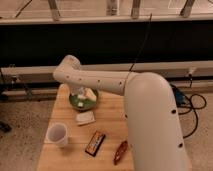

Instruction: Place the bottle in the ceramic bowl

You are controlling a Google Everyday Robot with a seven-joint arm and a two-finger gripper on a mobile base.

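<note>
The green ceramic bowl (76, 105) sits at the far left part of the wooden table (112, 117). The arm reaches from the lower right, bends at its elbow, and comes down over the bowl. The gripper (81, 96) is right above the bowl's middle and hides much of the bowl. A whitish, pale yellow bottle (90, 94) shows at the gripper, inside the bowl's outline on its right side. I cannot tell whether the bottle rests in the bowl or hangs just above it.
A flat whitish bar (85, 118) lies just in front of the bowl. A translucent white cup (57, 134) stands at the front left. A dark snack bar (95, 142) and a red-brown packet (120, 152) lie toward the front. Cables lie on the floor at the right.
</note>
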